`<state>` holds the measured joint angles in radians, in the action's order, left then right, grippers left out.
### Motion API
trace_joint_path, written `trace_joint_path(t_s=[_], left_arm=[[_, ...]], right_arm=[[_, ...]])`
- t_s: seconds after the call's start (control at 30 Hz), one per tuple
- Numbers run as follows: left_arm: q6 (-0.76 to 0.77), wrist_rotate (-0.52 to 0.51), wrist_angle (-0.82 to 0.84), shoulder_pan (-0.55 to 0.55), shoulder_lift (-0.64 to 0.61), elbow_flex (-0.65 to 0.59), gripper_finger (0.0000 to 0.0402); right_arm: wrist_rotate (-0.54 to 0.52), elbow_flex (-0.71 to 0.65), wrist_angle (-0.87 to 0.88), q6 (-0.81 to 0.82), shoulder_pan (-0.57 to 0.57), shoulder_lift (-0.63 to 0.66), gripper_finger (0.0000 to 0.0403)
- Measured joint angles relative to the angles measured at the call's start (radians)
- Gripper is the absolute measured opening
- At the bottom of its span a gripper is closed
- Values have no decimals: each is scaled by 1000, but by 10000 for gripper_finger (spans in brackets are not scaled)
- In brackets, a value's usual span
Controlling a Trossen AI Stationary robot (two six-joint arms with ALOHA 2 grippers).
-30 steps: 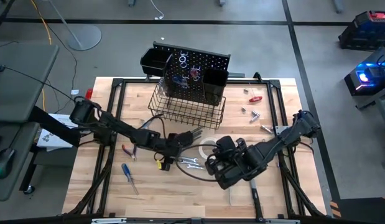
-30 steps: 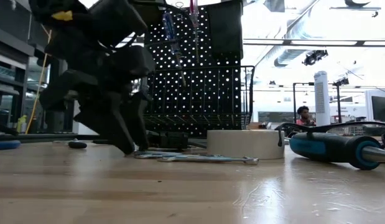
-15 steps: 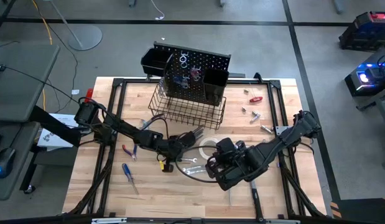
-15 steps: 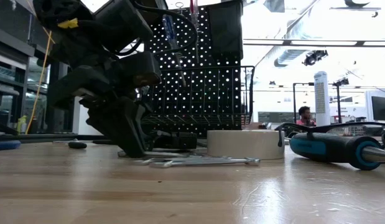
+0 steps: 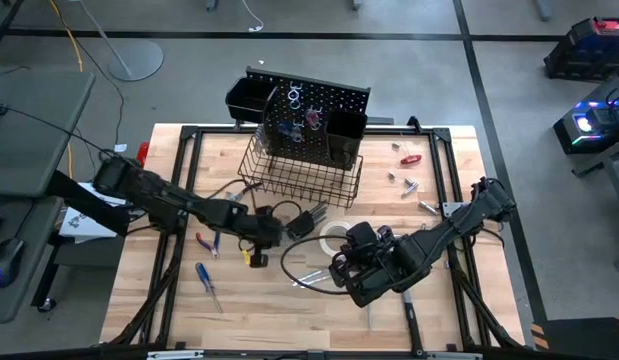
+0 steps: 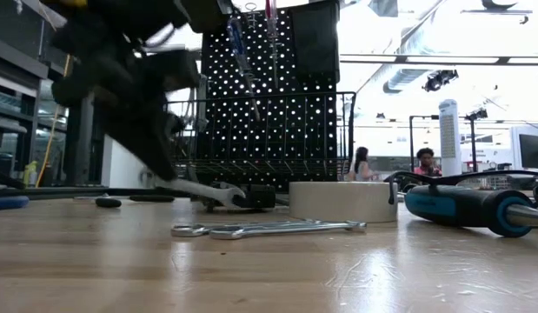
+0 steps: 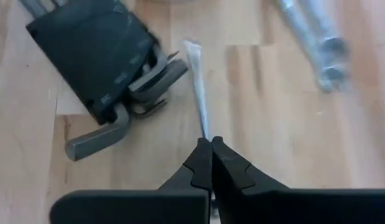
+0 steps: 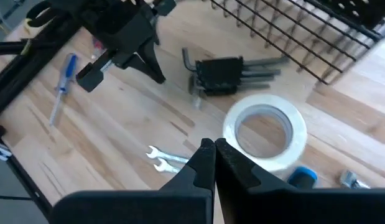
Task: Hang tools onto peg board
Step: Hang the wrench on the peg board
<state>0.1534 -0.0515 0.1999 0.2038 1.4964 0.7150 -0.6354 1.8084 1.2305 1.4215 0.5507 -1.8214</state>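
Wrench (image 7: 196, 81), slim and silver, is pinched at one end by the left gripper (image 7: 211, 149), just above the wood beside the hex-key set (image 7: 99, 56). Two more wrenches (image 8: 164, 160) lie flat near the tape (image 8: 267, 127). Behind stands the pegboard (image 5: 319, 115); its basket (image 5: 299, 175) looks empty (bin contents hidden). Right gripper (image 8: 213, 152) hovers closed, holding nothing. No readable writing.

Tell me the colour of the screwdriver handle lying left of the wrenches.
Blue; the screwdriver shows best in the high view.
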Motion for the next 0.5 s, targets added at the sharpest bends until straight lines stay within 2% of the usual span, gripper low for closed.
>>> trace_joint_path(t_s=[0.27,0.37,0.5], left_arm=[[30,10,15,42,-92,-4,3],[47,11,27,64,-115,-3,2],[20,-10,120,97,-116,-3,1]], right_arm=[[46,0,-149,-224,-77,-11,0],[43,0,-168,-257,-98,-17,0],[67,0,-202,-323,-120,-17,0]])
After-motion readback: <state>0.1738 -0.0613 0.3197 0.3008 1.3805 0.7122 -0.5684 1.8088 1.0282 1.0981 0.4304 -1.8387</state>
